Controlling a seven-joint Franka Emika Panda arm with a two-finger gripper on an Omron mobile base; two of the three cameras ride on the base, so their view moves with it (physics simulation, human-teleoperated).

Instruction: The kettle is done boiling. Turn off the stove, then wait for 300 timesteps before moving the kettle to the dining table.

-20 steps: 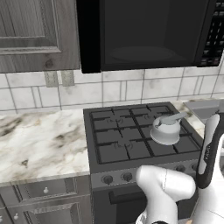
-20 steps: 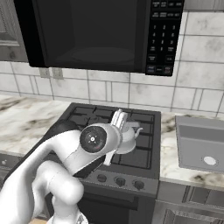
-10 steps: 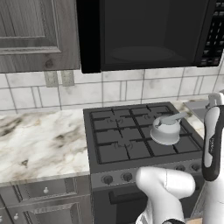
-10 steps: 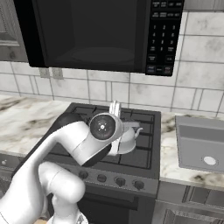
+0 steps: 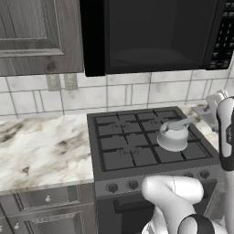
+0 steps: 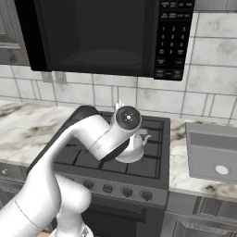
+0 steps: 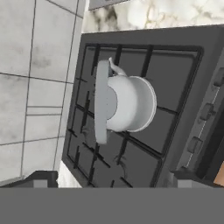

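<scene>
The silver-grey kettle (image 5: 172, 137) sits upright on the right front grate of the black stove (image 5: 132, 153); the arm partly hides the kettle (image 6: 138, 149) in the right base view. Round grey knobs (image 6: 126, 192) line the stove's front. In the hand view my gripper (image 7: 117, 180) hangs above the kettle (image 7: 129, 105) and looks down on its flat handle. It is open, its two dark fingertips (image 7: 43, 179) stand far apart, and nothing is between them. My wrist (image 6: 127, 118) hovers over the stove. The dining table is out of view.
A black microwave (image 5: 151, 36) hangs low over the stove. A marble counter (image 5: 41, 146) runs to the left, a grey sink (image 6: 210, 152) lies to the right, and the tiled wall (image 6: 152, 99) stands behind. A wooden cabinet (image 5: 32, 36) hangs at the upper left.
The arm has swung right and upward, bringing the wrist over the kettle. The kettle has stayed in place and the gripper has stayed open.
</scene>
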